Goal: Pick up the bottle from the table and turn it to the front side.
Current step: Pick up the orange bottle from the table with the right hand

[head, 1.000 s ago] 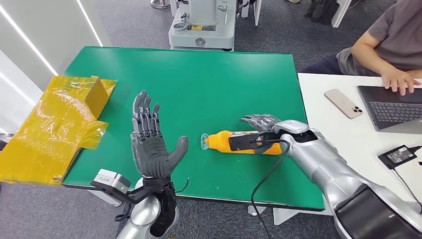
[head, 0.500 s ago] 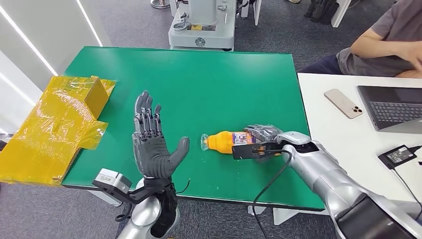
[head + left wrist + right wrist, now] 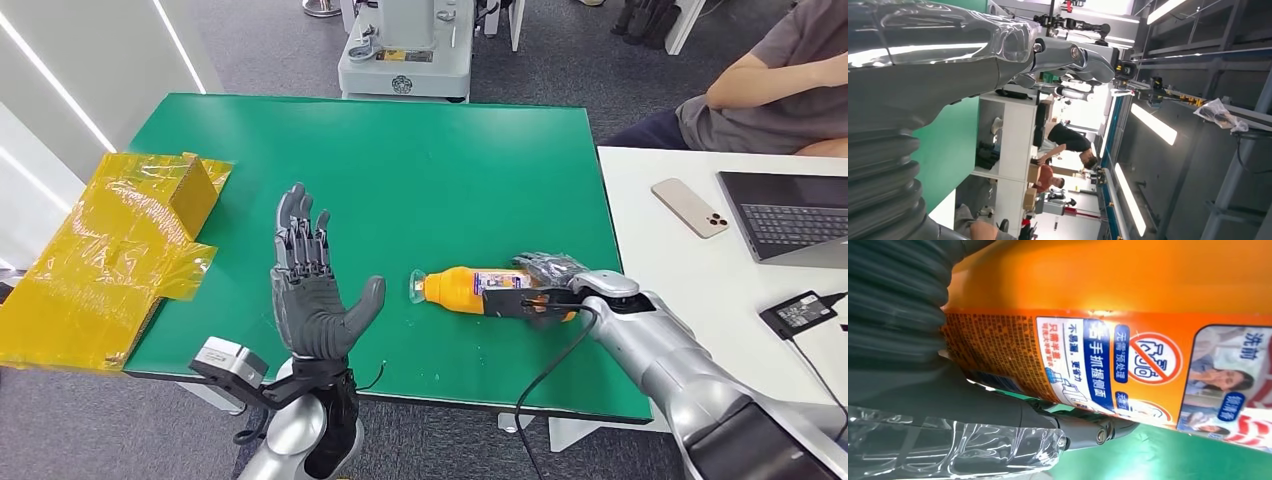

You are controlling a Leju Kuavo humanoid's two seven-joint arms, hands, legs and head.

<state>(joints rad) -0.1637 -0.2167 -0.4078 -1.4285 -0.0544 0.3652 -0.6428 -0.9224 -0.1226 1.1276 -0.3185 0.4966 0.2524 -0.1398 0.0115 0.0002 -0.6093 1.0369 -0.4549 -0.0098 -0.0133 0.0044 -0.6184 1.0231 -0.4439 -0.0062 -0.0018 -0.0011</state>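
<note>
The orange bottle (image 3: 468, 289) lies on its side on the green table (image 3: 400, 170), its label partly showing, with the right hand (image 3: 548, 282) wrapped around its base end and gripping it. The clear cap end points toward the left hand (image 3: 308, 290), which stands apart, raised upright over the table's near edge with its thumb side toward the bottle and fingers open, holding nothing.

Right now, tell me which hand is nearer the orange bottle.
Right. The right hand wraps the lying orange bottle; the left hand is raised, fingers open, beside its cap end.

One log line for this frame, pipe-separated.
right hand: grips bottle | bottle: lying on green table | left hand: raised, holds nothing
</note>
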